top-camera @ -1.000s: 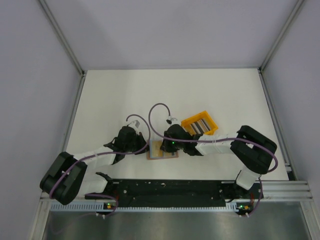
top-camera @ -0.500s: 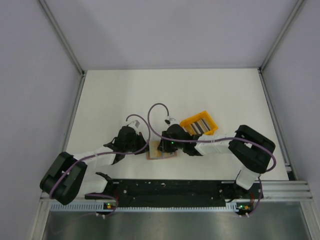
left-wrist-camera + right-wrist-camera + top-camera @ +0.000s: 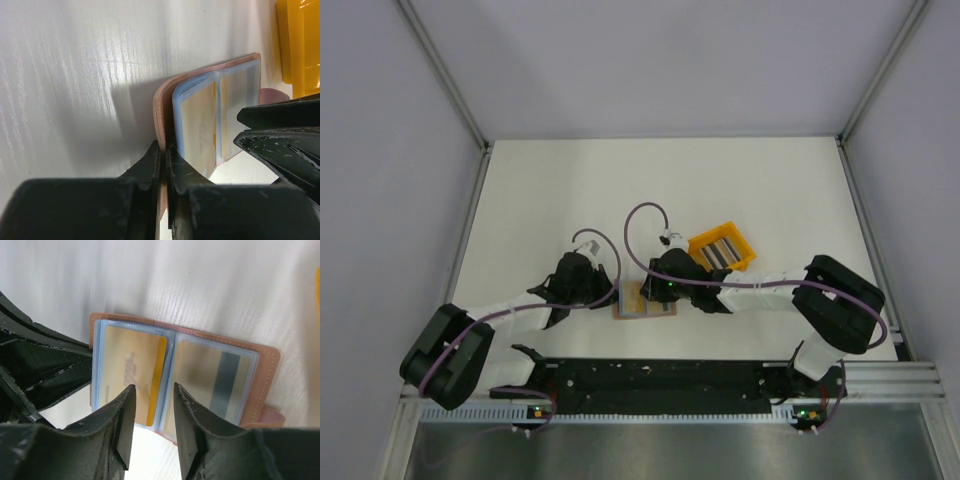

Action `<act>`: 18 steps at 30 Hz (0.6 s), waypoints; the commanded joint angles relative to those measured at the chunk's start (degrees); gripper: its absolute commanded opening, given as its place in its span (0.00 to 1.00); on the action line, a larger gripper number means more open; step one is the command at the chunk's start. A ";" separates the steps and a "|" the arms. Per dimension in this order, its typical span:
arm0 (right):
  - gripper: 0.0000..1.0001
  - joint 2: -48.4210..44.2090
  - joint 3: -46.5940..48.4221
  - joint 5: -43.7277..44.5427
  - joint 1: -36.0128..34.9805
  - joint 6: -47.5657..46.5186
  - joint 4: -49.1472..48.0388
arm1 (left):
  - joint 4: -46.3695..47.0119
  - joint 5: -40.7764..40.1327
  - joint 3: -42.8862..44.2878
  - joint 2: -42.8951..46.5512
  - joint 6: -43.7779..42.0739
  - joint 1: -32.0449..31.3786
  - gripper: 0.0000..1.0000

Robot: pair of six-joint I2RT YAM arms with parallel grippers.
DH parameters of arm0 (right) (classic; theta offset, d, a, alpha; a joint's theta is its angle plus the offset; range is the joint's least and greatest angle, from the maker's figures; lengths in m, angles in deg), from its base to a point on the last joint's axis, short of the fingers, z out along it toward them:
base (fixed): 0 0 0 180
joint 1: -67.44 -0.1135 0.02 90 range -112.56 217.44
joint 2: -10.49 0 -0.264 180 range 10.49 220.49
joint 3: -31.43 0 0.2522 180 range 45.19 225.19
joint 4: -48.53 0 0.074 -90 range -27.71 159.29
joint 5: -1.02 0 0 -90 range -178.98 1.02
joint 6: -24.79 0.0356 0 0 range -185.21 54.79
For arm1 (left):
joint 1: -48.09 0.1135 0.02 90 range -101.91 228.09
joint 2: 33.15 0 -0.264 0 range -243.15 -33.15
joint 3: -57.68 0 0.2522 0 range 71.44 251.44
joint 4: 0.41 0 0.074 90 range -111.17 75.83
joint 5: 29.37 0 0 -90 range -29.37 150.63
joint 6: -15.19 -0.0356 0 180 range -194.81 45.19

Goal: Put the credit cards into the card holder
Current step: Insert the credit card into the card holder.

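Note:
The tan-brown card holder (image 3: 261,365) lies open on the table, its clear sleeves facing up. A yellow credit card (image 3: 131,371) sits in the left sleeve and a card with a grey stripe (image 3: 215,380) in the right one. My left gripper (image 3: 164,148) is shut on the left cover of the card holder (image 3: 161,107). My right gripper (image 3: 152,390) hovers just over the sleeves, open, with nothing between its fingers. From above, both grippers meet over the card holder (image 3: 642,305). More credit cards (image 3: 719,250) lie in the yellow tray.
The yellow tray (image 3: 747,262) stands just right of and behind the holder, close to the right wrist; its edge (image 3: 300,45) shows in the left wrist view. White table stretches to the back and sides, with grey walls around it.
My right gripper's jaws have spread apart over the sleeves and its wrist has shifted slightly. The left gripper and the card holder have stayed put.

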 commanded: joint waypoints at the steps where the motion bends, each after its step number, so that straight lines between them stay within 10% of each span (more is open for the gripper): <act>1: 0.38 -0.16 -0.33 -2.16 -0.82 0.66 -3.90 | -0.86 -1.63 0.48 -0.10 -1.15 0.12 0.00; 18: 0.29 5.47 3.80 -6.21 -1.35 -0.83 -2.76 | -0.86 -1.81 0.40 -0.10 -1.24 0.03 0.00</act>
